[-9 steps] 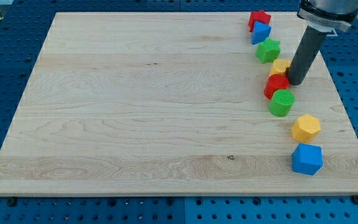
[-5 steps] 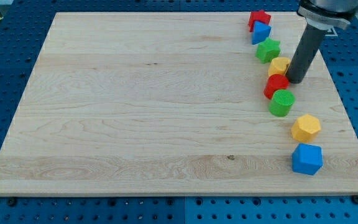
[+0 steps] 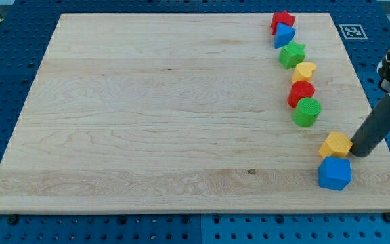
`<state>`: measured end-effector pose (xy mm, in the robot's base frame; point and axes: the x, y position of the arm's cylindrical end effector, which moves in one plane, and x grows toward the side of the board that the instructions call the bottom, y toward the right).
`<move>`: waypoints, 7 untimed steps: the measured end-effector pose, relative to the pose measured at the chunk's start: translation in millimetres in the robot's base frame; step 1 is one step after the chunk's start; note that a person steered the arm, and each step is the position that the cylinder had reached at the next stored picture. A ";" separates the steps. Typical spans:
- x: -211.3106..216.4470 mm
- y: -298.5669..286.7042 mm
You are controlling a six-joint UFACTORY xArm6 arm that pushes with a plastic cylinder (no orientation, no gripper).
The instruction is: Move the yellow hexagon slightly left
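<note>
One tip [image 3: 359, 153] beside yellow hexagon [image 3: 335, 145] (right side).

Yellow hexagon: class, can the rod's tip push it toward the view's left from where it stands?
Probably yes. My tip sits right beside the yellow hexagon, on its right in the view, with nothing between them. To the hexagon's left the board is bare; the blue block lies just below it.

Single view only, set high and looking steeply down on the pale wooden bench [image 3: 161, 115] from its near long edge. Close enough to frame the whole board, with blue perforated base plate [image 3: 384, 88] showing around it. Dark rod entering from the view's right.
</note>
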<state>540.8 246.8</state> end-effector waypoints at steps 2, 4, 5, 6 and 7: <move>1.1 -2.4; 1.1 -5.1; 1.1 -5.6; 1.1 -8.6; 1.1 -10.4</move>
<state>542.0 236.4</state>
